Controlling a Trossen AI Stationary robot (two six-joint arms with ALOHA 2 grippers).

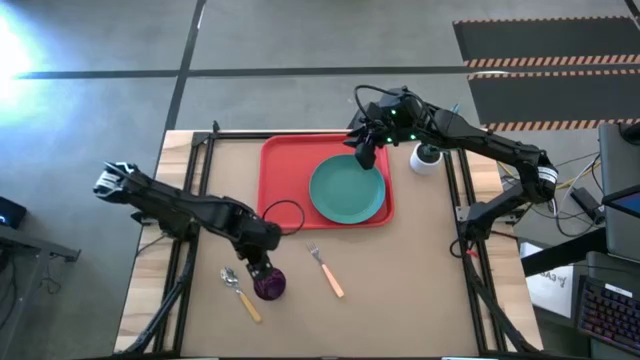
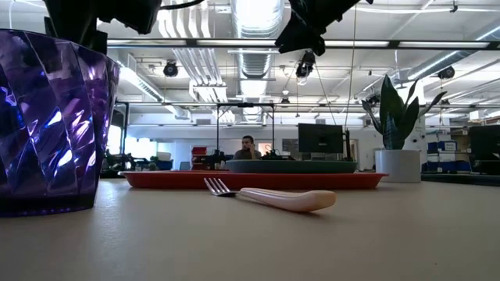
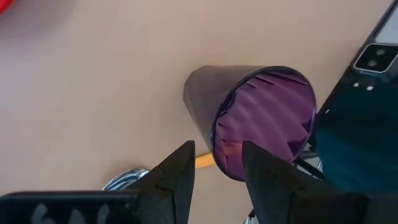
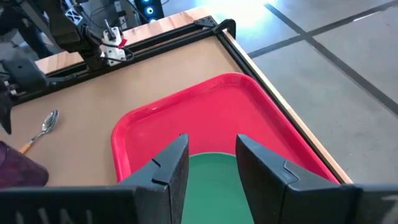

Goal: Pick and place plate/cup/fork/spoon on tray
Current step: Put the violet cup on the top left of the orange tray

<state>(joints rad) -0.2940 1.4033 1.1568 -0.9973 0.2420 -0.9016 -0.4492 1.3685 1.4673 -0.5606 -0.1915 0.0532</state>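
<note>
Plate (image 1: 347, 190) — on tray (image 1: 285, 165), so we count it placed | right gripper (image 1: 364, 152) above plate's far edge, fingers apart, empty | left gripper (image 1: 257, 268) spread beside cup (image 1: 270, 285), off tray's near side — we judge cup pickup next | fork (image 1: 326, 270), spoon (image 1: 240, 292) near tray.

The high view looks straight down on the whole surface (image 1: 400, 270); the low view sits level beside the cup (image 2: 51, 125). Both show the tray (image 1: 285, 165).
</note>
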